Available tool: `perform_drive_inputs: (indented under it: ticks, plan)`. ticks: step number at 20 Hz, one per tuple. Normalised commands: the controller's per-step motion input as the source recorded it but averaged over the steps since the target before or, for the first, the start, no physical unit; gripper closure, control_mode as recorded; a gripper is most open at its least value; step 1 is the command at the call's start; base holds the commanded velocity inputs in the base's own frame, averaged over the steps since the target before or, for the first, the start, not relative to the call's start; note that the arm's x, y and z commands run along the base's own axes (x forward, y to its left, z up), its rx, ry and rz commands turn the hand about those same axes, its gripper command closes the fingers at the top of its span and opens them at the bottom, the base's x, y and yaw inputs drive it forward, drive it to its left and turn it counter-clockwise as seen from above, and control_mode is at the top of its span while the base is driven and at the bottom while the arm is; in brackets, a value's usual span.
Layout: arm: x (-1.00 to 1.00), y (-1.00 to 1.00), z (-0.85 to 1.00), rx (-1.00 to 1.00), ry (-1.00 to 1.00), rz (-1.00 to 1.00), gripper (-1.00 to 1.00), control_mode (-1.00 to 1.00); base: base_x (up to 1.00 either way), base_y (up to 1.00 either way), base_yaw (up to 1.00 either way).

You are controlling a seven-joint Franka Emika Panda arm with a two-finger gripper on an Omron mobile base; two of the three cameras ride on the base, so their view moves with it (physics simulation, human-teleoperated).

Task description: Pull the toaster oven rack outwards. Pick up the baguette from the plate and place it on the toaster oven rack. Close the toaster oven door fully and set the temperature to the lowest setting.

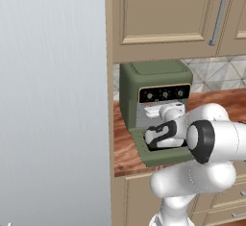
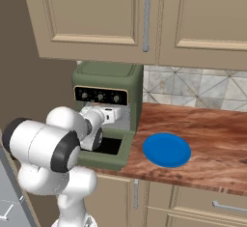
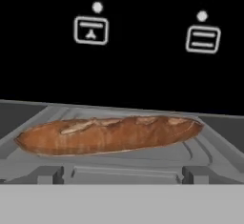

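Baguette (image 3: 108, 135): is lying lengthwise across the grey toaster oven rack (image 3: 200, 149) in the hand view, brown crust facing the camera, one end reaching toward each side of the shelf.
Toaster oven (image 1: 144, 83): is sitting on the wooden counter (image 2: 212, 139) under the beige wall cabinets (image 2: 96, 13), tight against the tall panel at the counter's end; its black control strip with three small knobs is running across the front.
Toaster oven door (image 1: 161, 156): is hanging folded down flat in front of the cavity, dark glass facing up.
Plate (image 2: 167, 149): is resting bare on the counter, just beside the oven.
Gripper (image 1: 153, 110): is reaching into the mouth of the oven above the lowered door; its fingers are hidden in all three views, so I cannot tell how wide they are standing.
Control strip in the hand view: is showing two white heating symbols, each under a small dot.
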Motion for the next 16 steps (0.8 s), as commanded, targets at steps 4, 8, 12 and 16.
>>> perform_drive_inputs:
  ticks: [4, 8, 12, 16]
  plan:
    - [-0.46, 0.0, 0.39, 0.0, -0.1, 0.0, -1.0, -1.0, 0.0, 0.0, 0.0]
    - [-0.78, 0.0, 0.21, 0.0, -0.02, 0.0, -1.0, -1.0, 0.0, 0.0, 0.0]
    - [-0.93, 0.0, -0.02, -0.01, 0.01, 0.0, -1.0, -1.0, 0.0, 0.0, 0.0]
    - [-1.0, -0.02, -0.78, -0.13, 0.1, 0.0, -1.0, -1.0, 0.0, 0.0, 0.0]
